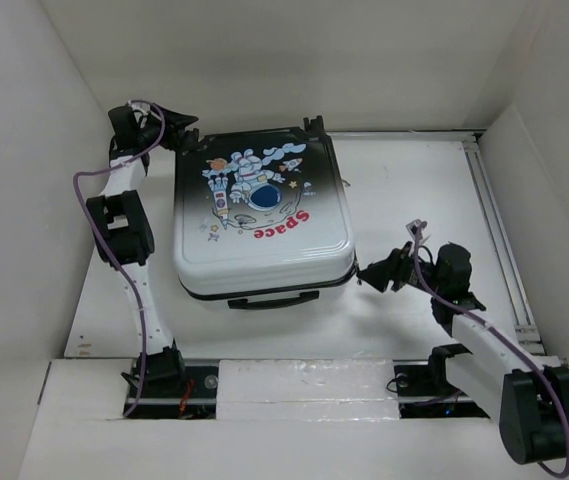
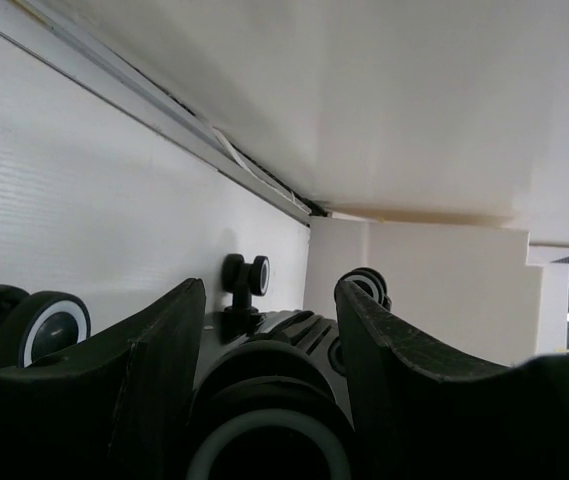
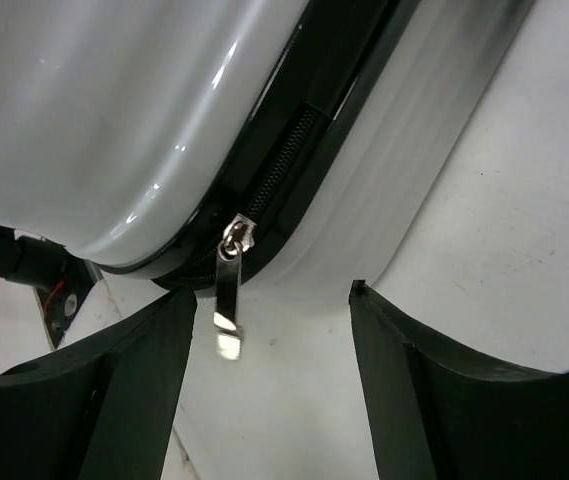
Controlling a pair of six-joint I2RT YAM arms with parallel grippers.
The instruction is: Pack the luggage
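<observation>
Only the top view takes in the whole luggage [image 1: 259,215]: it lies shut and flat on the white desk [image 1: 404,190], astronaut print up. The left tool [image 1: 179,130] is at its far left corner and the right tool [image 1: 372,275] just off its near right corner. The left wrist view alone shows a black wheel [image 2: 269,420] sitting between that tool's half-parted fingers [image 2: 154,380], though I cannot tell whether they pinch it. The right wrist view alone shows the silver zipper pull [image 3: 226,300] dangling free between the right tool's widely spread fingers [image 3: 434,400], gripped by neither.
</observation>
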